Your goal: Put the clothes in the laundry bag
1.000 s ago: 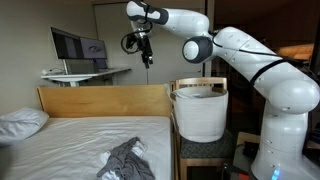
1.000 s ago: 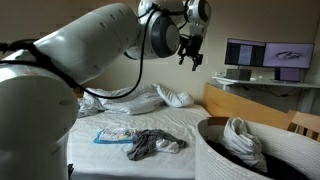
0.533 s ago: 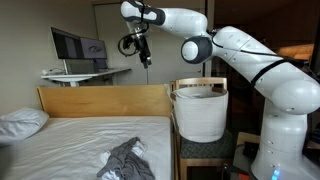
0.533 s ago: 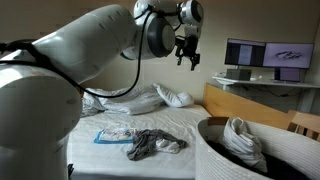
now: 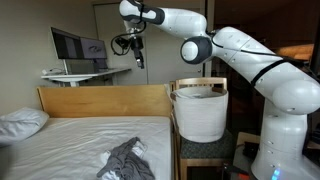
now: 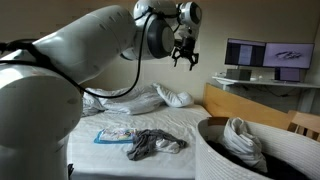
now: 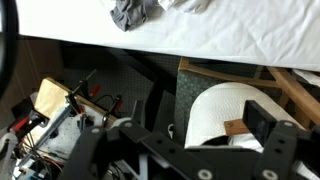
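The gripper [image 5: 136, 55] hangs high in the air near the head end of the bed, with its jaws spread wide apart and nothing between them. The dark grey garment [image 5: 125, 160] lies crumpled on the white bedsheet [image 5: 70, 140], and a light garment [image 6: 115, 134] lies bunched up just beside it. The laundry bag [image 5: 200, 115] stands upright beside the bed. In an exterior view, a white garment [image 6: 238, 135] already lies inside the laundry bag.

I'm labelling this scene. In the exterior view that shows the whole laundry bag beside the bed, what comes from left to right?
White pillow → monitor → heap of grey clothes → laundry bag → robot's white base.
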Motion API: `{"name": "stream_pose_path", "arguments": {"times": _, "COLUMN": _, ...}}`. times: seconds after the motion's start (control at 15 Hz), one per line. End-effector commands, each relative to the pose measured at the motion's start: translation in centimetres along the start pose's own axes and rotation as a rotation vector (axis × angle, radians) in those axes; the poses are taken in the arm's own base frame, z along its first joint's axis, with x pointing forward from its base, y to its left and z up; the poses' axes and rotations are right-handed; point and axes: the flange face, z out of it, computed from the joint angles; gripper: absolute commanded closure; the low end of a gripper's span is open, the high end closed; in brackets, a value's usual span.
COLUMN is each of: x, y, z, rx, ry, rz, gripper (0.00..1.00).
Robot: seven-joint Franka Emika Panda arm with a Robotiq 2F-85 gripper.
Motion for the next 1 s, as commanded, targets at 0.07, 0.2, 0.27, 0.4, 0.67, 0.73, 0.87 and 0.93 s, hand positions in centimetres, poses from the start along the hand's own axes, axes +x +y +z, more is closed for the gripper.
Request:
{"name": "stream_pose_path", "arguments": {"times": 0.07, "x": 1.8, "y": -4.2, "z": -0.9, "rx": -0.014, "ry": -0.128, "rz": 0.158, "gripper": 0.0}}
{"name": "stream_pose_path", "arguments": {"times": 0.2, "x": 1.7, "y": -6.1, "z": -1.3, "rx": -0.008, "ry": -0.216, "rz": 0.192, "gripper": 0.0}}
{"name": "stream_pose_path", "arguments": {"times": 0.27, "x": 1.8, "y": -7.1, "z": -1.6, "rx": 0.007, "ry": -0.268, "rz": 0.216, "gripper": 0.0}}
{"name": "stream_pose_path", "arguments": {"times": 0.4, "x": 1.9, "y": -9.5, "z": -2.1, "rx": 0.051, "ry": -0.373, "rz": 0.274, "gripper": 0.0}}
{"name": "stream_pose_path", "arguments": {"times": 0.67, "x": -0.6, "y": -11.3, "z": -1.7, "rx": 0.178, "ry": -0.515, "rz": 0.325, "gripper": 0.0}}
{"name": "stream_pose_path", "arguments": {"times": 0.73, "x": -1.4, "y": -11.1, "z": -1.3, "rx": 0.211, "ry": -0.517, "rz": 0.322, "gripper": 0.0}}
{"name": "stream_pose_path", "arguments": {"times": 0.87, "x": -3.0, "y": -10.2, "z": -0.3, "rx": 0.252, "ry": -0.495, "rz": 0.302, "gripper": 0.0}}
{"name": "stream_pose_path", "arguments": {"times": 0.93, "x": -3.5, "y": -9.7, "z": 0.3, "rx": 0.267, "ry": -0.472, "rz": 0.291, "gripper": 0.0}}
